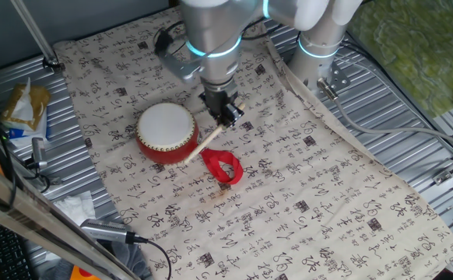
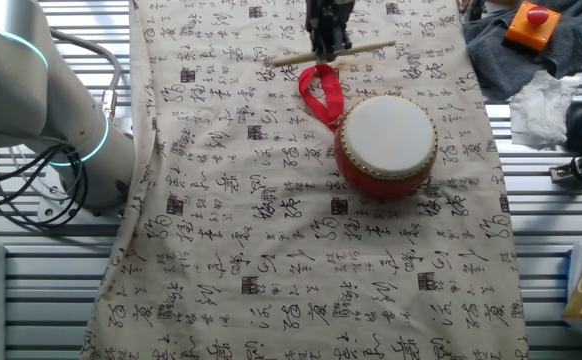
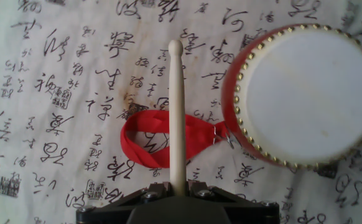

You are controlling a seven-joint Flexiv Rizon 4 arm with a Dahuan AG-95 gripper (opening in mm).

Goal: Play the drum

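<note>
Hand view: end effector (image 3: 178,190) is clamping a thin wooden stick (image 3: 176,118) betw. its fingers, jaws nearly closed on it. Drum (image 3: 305,93) is sitting on the cloth-covered tabletop (image 3: 56,93) to the right of the stick tip, not touching it. Its red ribbon loop (image 3: 153,140) is lying under the stick, w/ one end at the drum's side.
</note>
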